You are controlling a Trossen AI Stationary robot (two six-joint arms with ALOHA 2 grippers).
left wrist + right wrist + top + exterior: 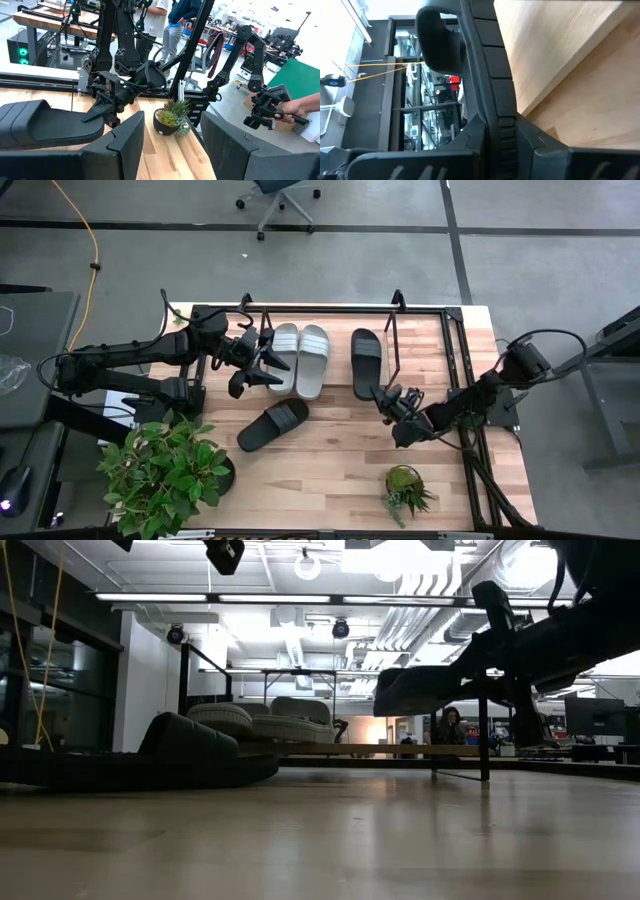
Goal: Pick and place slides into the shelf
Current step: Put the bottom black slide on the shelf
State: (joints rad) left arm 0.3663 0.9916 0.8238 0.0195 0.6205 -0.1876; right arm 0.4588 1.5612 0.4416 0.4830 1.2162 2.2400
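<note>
My right gripper (387, 398) is shut on one black slide (366, 360), which hangs over the right part of the shelf (330, 307); the low view shows this black slide (430, 690) above the shelf's wood base. The light grey pair (298, 358) lies side by side on the shelf base, soles down. The second black slide (272, 424) lies on the table in front of the shelf. My left gripper (262, 366) is open just left of the grey pair. In its wrist view the left gripper (172, 145) has nothing between its fingers. My right gripper pinches the black slide's heel end (496, 125) between its two fingers, one finger (470, 137) on each side of the sole. It comes roughly level from the table's near right, along the slide. The slide is lifted clear and lies about level.
A large potted plant (165, 470) stands at the table's near left corner and a small succulent (405, 492) near the front edge. Thin black shelf uprights (392, 345) rise beside the held slide. Bare wood lies between the loose slide and the succulent. People show beyond the table.
</note>
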